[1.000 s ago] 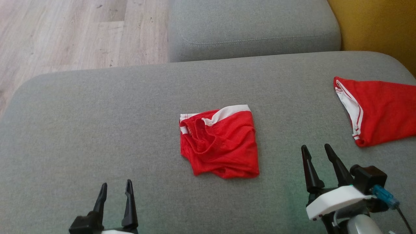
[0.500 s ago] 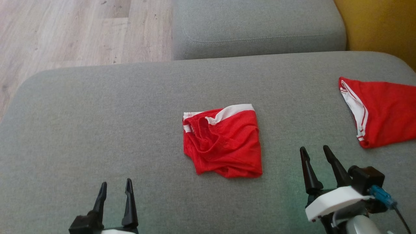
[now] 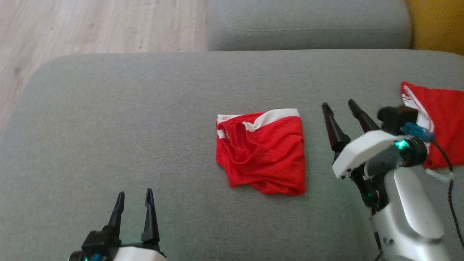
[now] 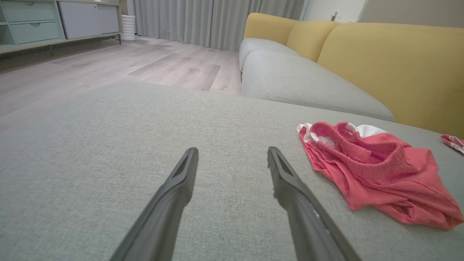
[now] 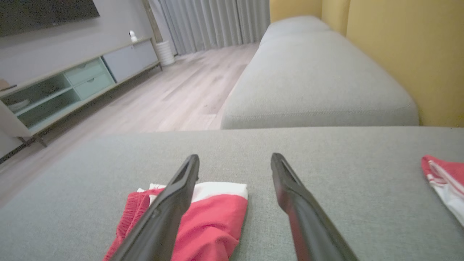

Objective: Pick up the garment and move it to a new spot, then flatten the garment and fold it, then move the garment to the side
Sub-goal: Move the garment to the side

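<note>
The crumpled red mesh garment with a white waistband (image 3: 262, 152) lies near the middle of the grey fabric sofa cushion (image 3: 127, 119), untouched. Over the last second the right gripper (image 3: 338, 104) has been carried forward. Its tips, previously level with the garment's middle, are now drawn level with the waistband, just beside the garment at its 3 o'clock. The slight shift of the whole head view is put down to the camera, not the cloth. The left gripper (image 3: 135, 192) is kept back at the garment's 7 o'clock. Both pairs of jaws are held wide apart and empty. A second red-and-white garment (image 3: 444, 123) is left at the far 3 o'clock edge. The pick-up is judged to be only in approach, with nothing grasped yet.
</note>
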